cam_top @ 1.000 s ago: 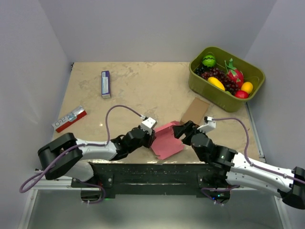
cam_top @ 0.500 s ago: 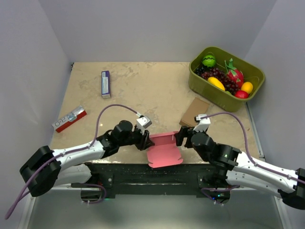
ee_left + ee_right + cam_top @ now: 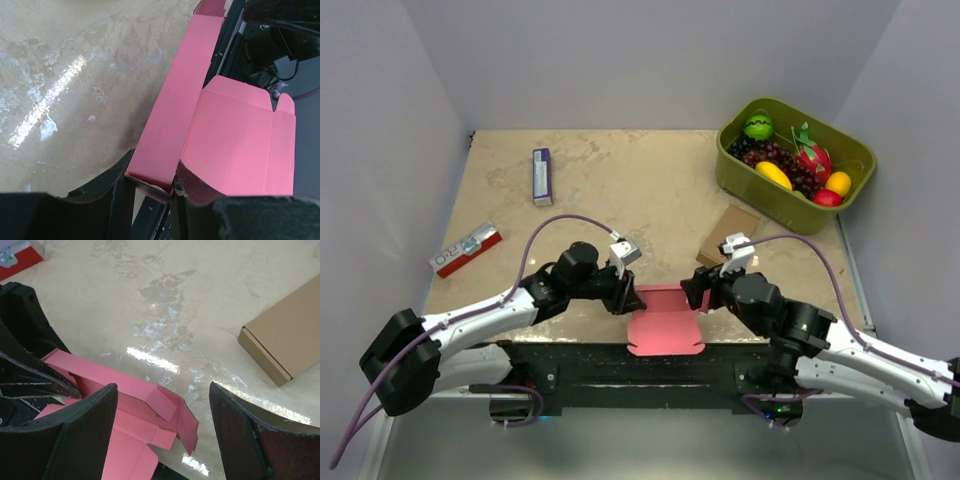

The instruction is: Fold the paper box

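Observation:
The paper box (image 3: 664, 322) is a pink-red card sheet, partly folded, held up above the table's near edge and hanging over the black base bar. My left gripper (image 3: 631, 296) is shut on the left end of its raised back wall (image 3: 172, 115); the wider panel (image 3: 240, 145) lies flat beside it. My right gripper (image 3: 692, 292) is open at the box's right end. In the right wrist view its fingers (image 3: 85, 435) straddle the box's upright end flaps (image 3: 175, 415) without pinching them.
A brown cardboard box (image 3: 730, 235) lies just behind the right gripper. An olive bin (image 3: 795, 165) of toy fruit stands at the back right. A blue-white packet (image 3: 542, 176) and a red-and-white packet (image 3: 466, 248) lie at the left.
The left gripper has moved up with the box. The tilted sheet has squared up, its big panel now flat. The right gripper is still open at its right end.

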